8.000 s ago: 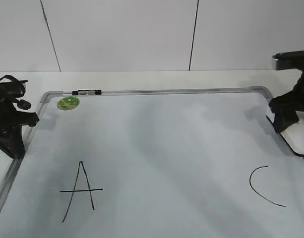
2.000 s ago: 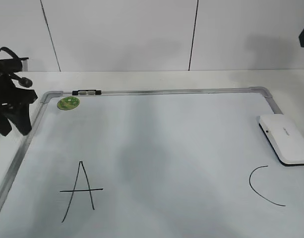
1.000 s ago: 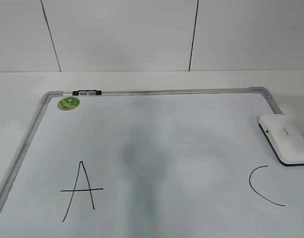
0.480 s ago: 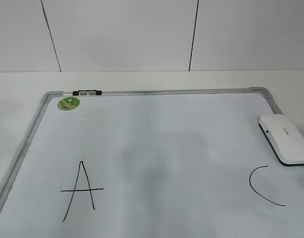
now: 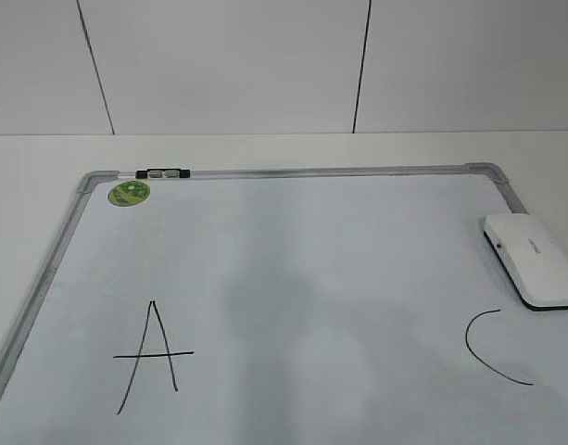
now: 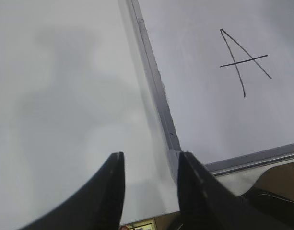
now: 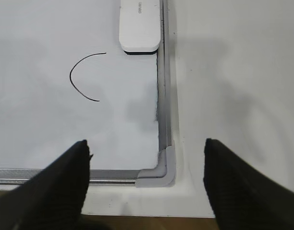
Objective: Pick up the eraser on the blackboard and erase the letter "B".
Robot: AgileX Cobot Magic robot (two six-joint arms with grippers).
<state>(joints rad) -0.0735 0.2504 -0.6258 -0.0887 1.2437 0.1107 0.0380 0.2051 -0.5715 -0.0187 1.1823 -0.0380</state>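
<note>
Left gripper [image 6: 149, 160] fingers slightly parted, right gripper [image 7: 147, 146] fingers spread wide — both holding nothing

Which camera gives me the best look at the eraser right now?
The exterior view: the whole eraser shows, lying at the blackboard's right edge. The right wrist view cuts off its far end at the picture's top. The left wrist view misses it.

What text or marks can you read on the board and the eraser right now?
"A": handwritten letter on the blackboard.
"C": curved handwritten letter, same board.
Grey print on the eraser: too small to read.
Green sticker: pattern blurred, nothing legible.
No "B" is visible.
</note>
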